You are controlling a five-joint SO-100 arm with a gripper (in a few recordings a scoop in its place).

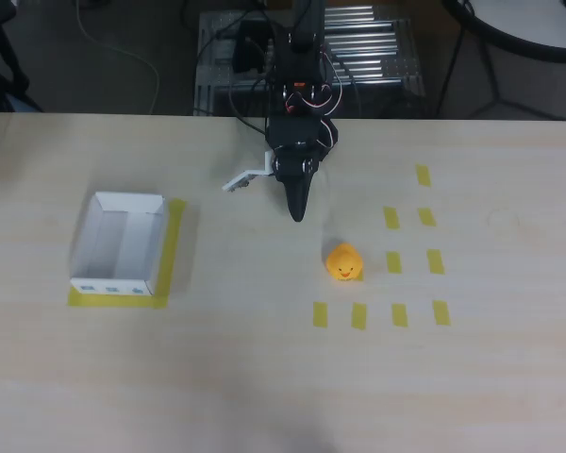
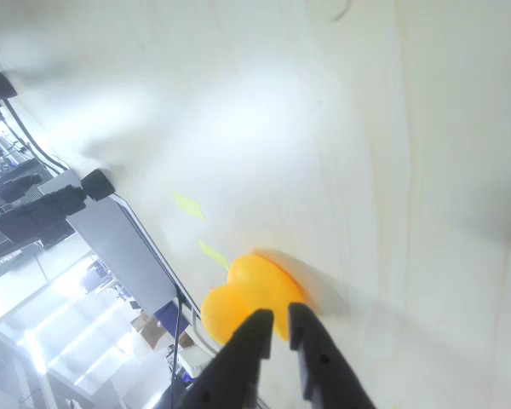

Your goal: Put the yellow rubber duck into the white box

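1. Pale wood bench [image 1: 264, 377] in the overhead view carries the duck [image 1: 344, 261] right of centre, upright and facing the lower edge. It sits among flat yellow tape marks [image 1: 392, 218], partly covering one. The black claw [image 1: 298, 203] points down the picture, its tip just above and left of the duck and apart from it; the fingers look pressed together, holding nothing. A small white plate [image 1: 243, 179] juts from the claw toward the picture's left. The box [image 1: 119, 243] lies well apart on the left, on a yellow tape patch, blue marks on its lower wall.
2. Wrist view: the claw [image 2: 277, 328] has its two dark fingers [image 2: 247, 349] nearly touching, a narrow slit between them, gripping nothing. The duck [image 2: 251, 294] sits just beyond the tips.
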